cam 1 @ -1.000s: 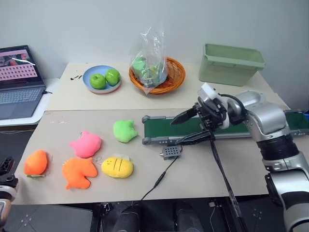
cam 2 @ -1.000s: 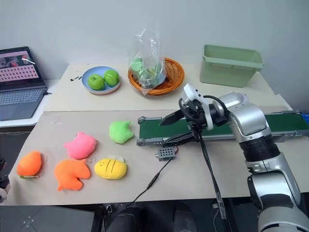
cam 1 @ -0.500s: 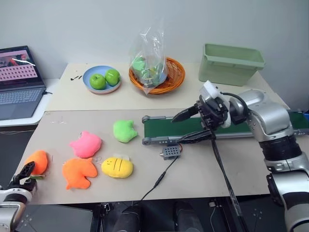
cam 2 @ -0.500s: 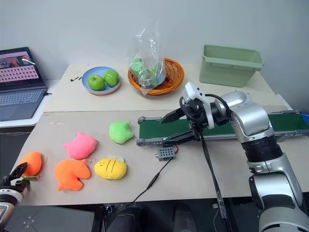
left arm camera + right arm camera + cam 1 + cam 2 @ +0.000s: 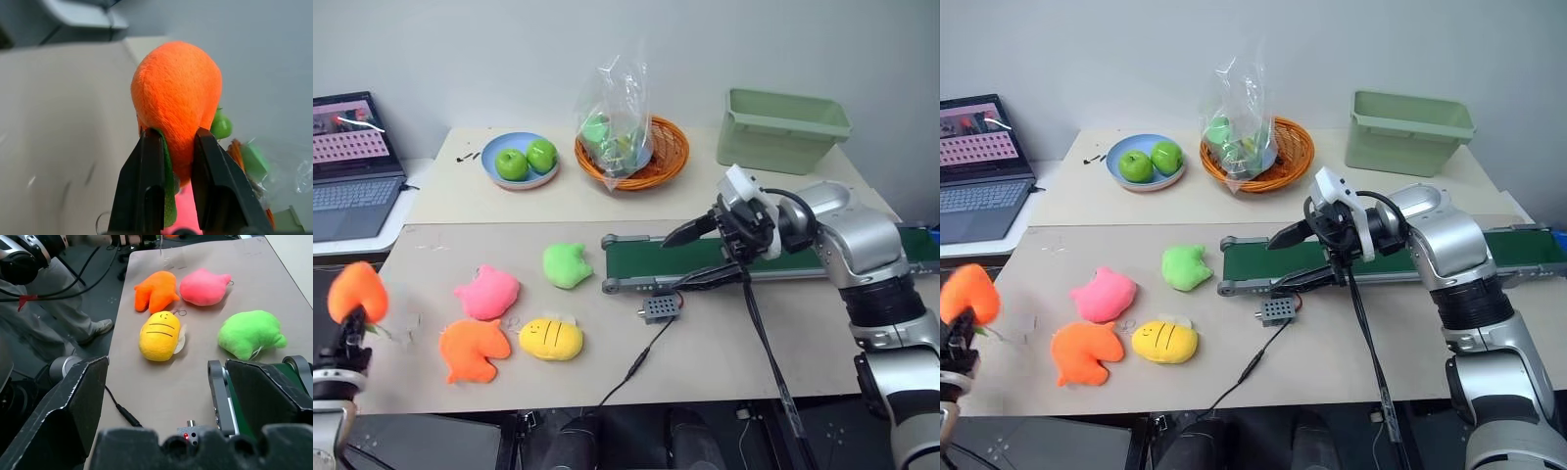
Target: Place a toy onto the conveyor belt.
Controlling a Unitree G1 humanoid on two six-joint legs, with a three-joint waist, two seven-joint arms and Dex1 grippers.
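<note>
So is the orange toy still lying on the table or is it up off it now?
Off the table. The left gripper is shut on the toy, pinching its green end, and holds it in the air beyond the table's left edge.

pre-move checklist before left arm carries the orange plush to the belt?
1. Grip: left gripper shut on the small rounded orange plush toy, both fingers pinching its lower end: ok.
2. Toy lifted off the beige tabletop: ok.
3. Long dark-green conveyor belt, near end bare: ok.
4. Carry path: right gripper open, hanging over the belt's near end: not ok.
5. Pink plush and green plush lie between toy and belt; carry high: ok.
6. Belt running: cannot tell.
</note>
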